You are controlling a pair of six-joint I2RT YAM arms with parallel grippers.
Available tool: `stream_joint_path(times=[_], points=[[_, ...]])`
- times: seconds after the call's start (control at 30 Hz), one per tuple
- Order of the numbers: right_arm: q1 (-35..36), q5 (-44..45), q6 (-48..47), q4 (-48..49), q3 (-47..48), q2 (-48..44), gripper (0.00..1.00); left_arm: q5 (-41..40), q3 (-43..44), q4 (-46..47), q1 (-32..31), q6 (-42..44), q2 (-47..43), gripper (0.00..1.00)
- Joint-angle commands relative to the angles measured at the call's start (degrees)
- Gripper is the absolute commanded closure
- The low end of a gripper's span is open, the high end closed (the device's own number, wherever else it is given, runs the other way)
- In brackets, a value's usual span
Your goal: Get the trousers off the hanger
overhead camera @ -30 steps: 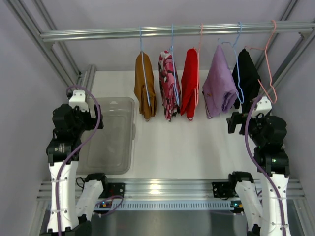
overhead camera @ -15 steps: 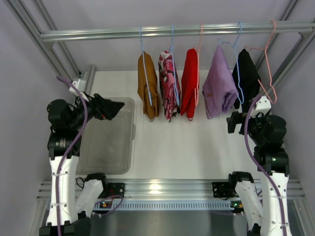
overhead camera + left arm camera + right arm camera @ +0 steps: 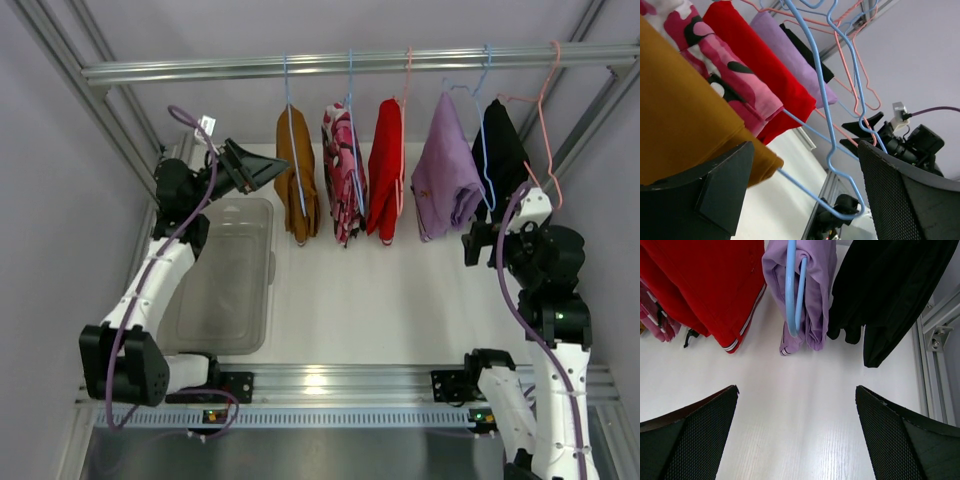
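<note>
The ochre trousers (image 3: 297, 185) hang folded over a light-blue wire hanger (image 3: 290, 120) at the left end of the rail. My left gripper (image 3: 262, 170) is open, raised next to the trousers' left side. In the left wrist view the trousers (image 3: 680, 115) fill the left side. The hanger's lower bar and corner (image 3: 810, 194) lie between the spread jaws of the left gripper (image 3: 805, 200), and touch neither. My right gripper (image 3: 478, 246) is open and empty, low below the lilac garment (image 3: 815, 285). Its jaws frame the right gripper's gap (image 3: 797, 440) over bare table.
On the rail (image 3: 350, 63) hang a pink camouflage garment (image 3: 343, 185), a red one (image 3: 386, 180), a lilac one (image 3: 445, 180) and a black one (image 3: 505, 160) on a salmon hanger (image 3: 545, 130). A clear plastic bin (image 3: 225, 275) sits on the table's left.
My left arm has swung up and forward from over the bin, bringing the open gripper next to the trousers. The right arm has barely moved.
</note>
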Motion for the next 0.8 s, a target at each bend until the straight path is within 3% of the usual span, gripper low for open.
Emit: stream_joint_path(times=[0.0, 0.23, 0.4, 0.77], points=[[0.8, 0.0, -1.2, 0.0, 3.1, 0.6, 0.00, -2.1, 2.9, 18.7, -1.5, -9.5, 4.7, 0.12], [0.8, 0.8, -1.9, -1.0, 3.6, 1.0, 0.01, -4.3, 10.1, 21.9, -4.3, -9.7, 13.3, 0.18], [0.8, 1.1, -2.4, -1.2, 4.0, 1.4, 0.01, -7.0, 12.2, 26.2, -5.2, -14.3, 17.6, 0.25], [0.8, 0.8, -2.1, -0.4, 3.9, 2.2, 0.00, -9.0, 14.4, 28.7, -6.4, -17.4, 19.7, 0.36]])
